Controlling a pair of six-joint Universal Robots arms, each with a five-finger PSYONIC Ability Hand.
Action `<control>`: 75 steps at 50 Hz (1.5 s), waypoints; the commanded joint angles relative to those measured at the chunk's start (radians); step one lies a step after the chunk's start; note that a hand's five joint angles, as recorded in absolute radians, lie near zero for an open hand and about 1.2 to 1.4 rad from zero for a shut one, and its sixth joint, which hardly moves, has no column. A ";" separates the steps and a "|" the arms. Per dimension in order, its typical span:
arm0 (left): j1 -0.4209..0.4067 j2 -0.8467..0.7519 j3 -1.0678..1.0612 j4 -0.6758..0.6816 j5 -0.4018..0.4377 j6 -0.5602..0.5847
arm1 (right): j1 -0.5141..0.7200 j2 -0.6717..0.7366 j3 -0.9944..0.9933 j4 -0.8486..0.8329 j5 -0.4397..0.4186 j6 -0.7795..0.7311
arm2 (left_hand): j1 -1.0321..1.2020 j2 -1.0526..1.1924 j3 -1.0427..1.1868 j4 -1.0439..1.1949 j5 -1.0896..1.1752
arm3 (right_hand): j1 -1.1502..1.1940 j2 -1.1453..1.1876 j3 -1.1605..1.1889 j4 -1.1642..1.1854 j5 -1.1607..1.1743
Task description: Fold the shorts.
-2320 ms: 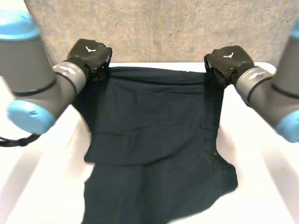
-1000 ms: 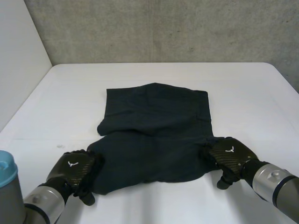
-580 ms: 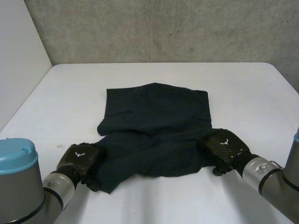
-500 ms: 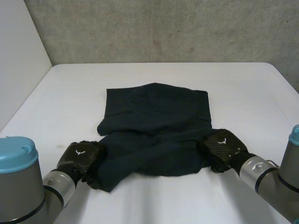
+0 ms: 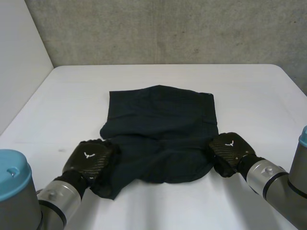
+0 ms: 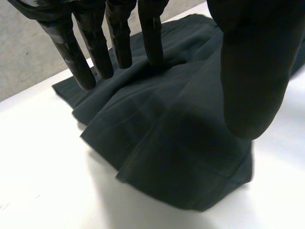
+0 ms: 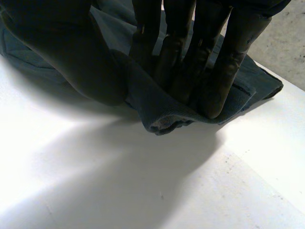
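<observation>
The left robot hand has slid a little farther onto the dark shorts, bunching their near edge. Its straight fingers rest on the cloth, with the thumb held apart. The right robot hand pinches a fold at the other near corner. The shorts lie between the two hands on the white desk.

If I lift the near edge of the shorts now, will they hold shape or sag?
Probably sag: the shorts lie in soft wrinkles and fold limply under the right robot hand. Likely light: the layers look thin. They may slide on the smooth white table.
</observation>
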 commanded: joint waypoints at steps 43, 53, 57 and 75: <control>-0.074 0.164 0.002 -0.467 -0.117 0.383 | -0.017 -0.223 -0.092 0.882 0.043 -0.551 | 0.994 1.005 1.000 1.011 1.015 | 0.439 0.225 0.224 0.208 0.247; -0.053 -0.019 0.209 -0.213 -0.121 0.394 | -0.012 -0.142 -0.273 0.678 -0.025 -0.273 | 0.994 1.005 1.000 1.011 1.015 | 0.439 0.225 0.224 0.208 0.247; -0.050 -0.153 0.363 -0.156 -0.121 0.389 | -0.001 -0.068 -0.349 0.575 0.000 -0.167 | 0.994 1.005 1.000 1.011 1.015 | 0.439 0.225 0.224 0.208 0.247; -0.031 -0.773 1.106 -0.153 -0.152 0.392 | 0.002 0.327 -0.702 0.366 0.270 -0.098 | 0.994 1.005 1.000 1.011 1.015 | 0.439 0.225 0.224 0.208 0.247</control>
